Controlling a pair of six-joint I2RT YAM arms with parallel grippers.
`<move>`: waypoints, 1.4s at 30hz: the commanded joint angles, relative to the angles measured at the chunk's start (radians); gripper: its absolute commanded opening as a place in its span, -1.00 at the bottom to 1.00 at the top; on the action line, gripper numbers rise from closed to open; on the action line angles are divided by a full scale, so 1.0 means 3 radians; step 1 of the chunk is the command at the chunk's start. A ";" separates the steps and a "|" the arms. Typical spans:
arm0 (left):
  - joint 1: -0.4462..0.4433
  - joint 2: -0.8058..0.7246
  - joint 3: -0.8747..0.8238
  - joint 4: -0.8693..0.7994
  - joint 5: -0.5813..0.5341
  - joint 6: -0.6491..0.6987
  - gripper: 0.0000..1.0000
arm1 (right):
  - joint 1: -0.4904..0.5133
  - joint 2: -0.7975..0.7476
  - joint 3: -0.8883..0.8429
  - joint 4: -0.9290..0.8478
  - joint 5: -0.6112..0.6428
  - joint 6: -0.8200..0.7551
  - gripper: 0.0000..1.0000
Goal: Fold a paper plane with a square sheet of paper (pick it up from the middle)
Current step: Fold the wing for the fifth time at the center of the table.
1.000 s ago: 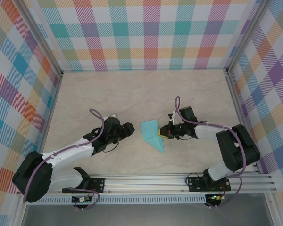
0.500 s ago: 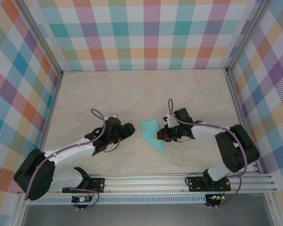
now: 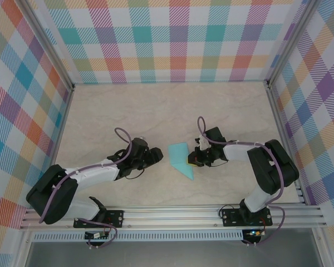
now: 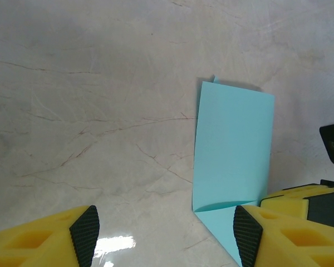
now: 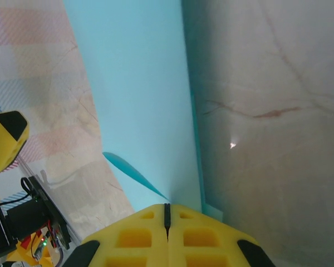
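The light-teal sheet of paper (image 3: 180, 158) lies flat on the table, folded, with a creased flap tapering to a point at its near end. My right gripper (image 3: 192, 160) is shut, its yellow tips resting on the paper's right edge (image 5: 139, 100) with nothing between the jaws (image 5: 167, 214). My left gripper (image 3: 157, 158) stands open just left of the paper. In the left wrist view the paper (image 4: 234, 144) is ahead and to the right, the gripper (image 4: 166, 236) straddles bare table, and its right finger (image 4: 247, 233) overlaps the paper's lower flap.
The marble-look table (image 3: 156, 111) is walled by plaid panels (image 3: 172, 39) at the back and both sides. An aluminium rail (image 3: 172, 214) carrying the arm bases runs along the near edge. The right gripper's yellow body (image 4: 300, 197) shows beside the paper.
My left gripper has slid right, closer to the paper's left edge. My right gripper has stayed at the paper's right edge. The paper has hardly shifted.
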 commanded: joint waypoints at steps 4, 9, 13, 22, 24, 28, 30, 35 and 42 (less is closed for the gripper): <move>-0.0125 0.0283 0.0325 0.0149 0.0090 0.0059 0.34 | -0.0135 0.0213 -0.0102 0.0217 -0.0233 0.0052 -1.00; -0.0236 0.0522 0.0503 0.0162 0.0085 0.0041 0.32 | -0.0165 0.0332 -0.0152 0.0270 -0.0203 0.0076 -1.00; -0.0291 0.0704 0.0616 0.0185 0.0101 0.0019 0.31 | -0.0173 0.0348 -0.0183 0.0305 -0.0192 0.0087 -1.00; -0.0378 0.1038 0.0801 0.0240 0.0143 -0.0108 0.26 | -0.0201 0.0345 -0.0203 0.0289 -0.0178 0.0074 -1.00; -0.0389 0.1079 0.0822 0.0277 0.0172 -0.0120 0.25 | -0.0209 0.0338 -0.0201 0.0284 -0.0180 0.0069 -1.00; -0.0398 0.1150 0.0840 0.0326 0.0173 -0.0198 0.22 | -0.0222 0.0337 -0.0197 0.0280 -0.0179 0.0066 -1.00; -0.0400 0.1181 0.0825 0.0429 0.0212 -0.0248 0.18 | -0.0228 0.0336 -0.0197 0.0271 -0.0180 0.0063 -1.00; -0.0415 0.1174 0.0798 0.0541 0.0189 -0.0293 -0.02 | -0.0240 0.0333 -0.0194 0.0257 -0.0173 0.0061 -1.00; -0.0423 0.1167 0.0804 0.0535 0.0265 -0.0238 -0.30 | -0.0245 0.0329 -0.0170 0.0248 -0.0195 0.0065 -1.00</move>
